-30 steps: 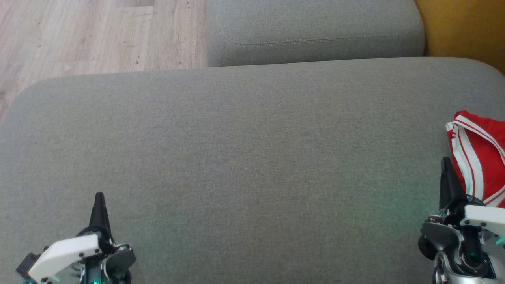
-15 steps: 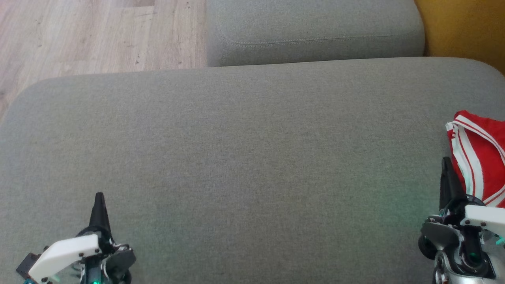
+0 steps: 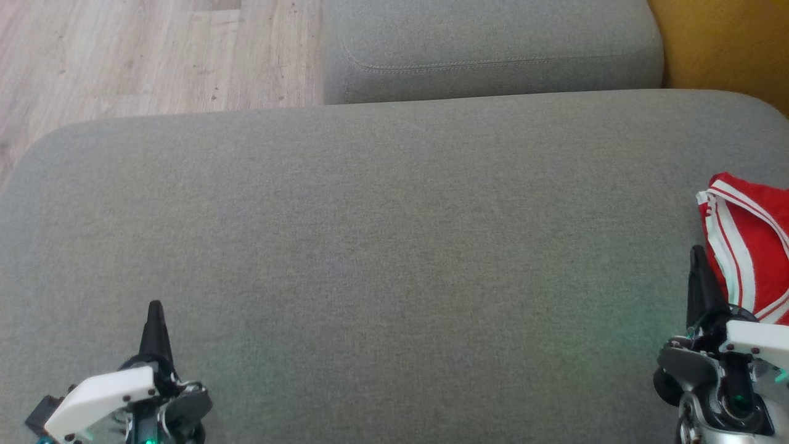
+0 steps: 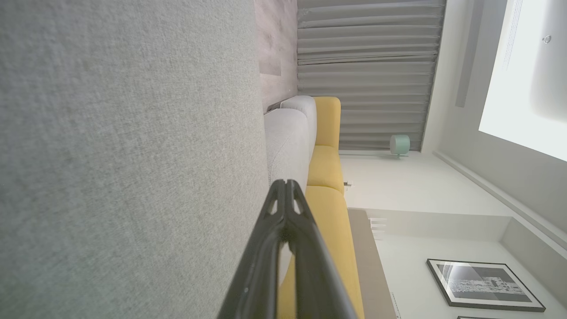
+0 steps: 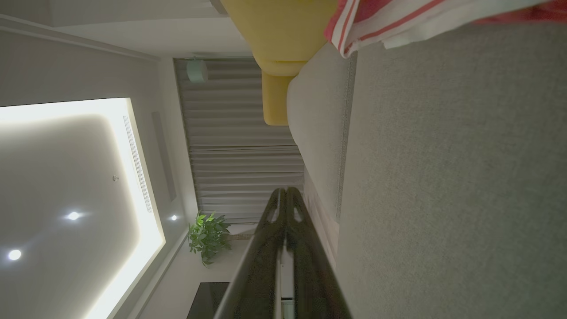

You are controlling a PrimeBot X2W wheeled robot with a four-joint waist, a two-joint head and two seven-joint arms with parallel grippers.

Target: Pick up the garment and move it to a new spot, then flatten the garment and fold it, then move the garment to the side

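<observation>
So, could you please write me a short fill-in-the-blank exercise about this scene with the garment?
1. The garment is red with ____ stripes.
2. It lies on the grey cushion, at the head view's ____ edge.
3. The left gripper and the right gripper are both ____, holding nothing.
4. Beyond the cushion, at the head view's upper left, the floor looks made of ____.

Missing words: white; right; shut; wood.
</observation>
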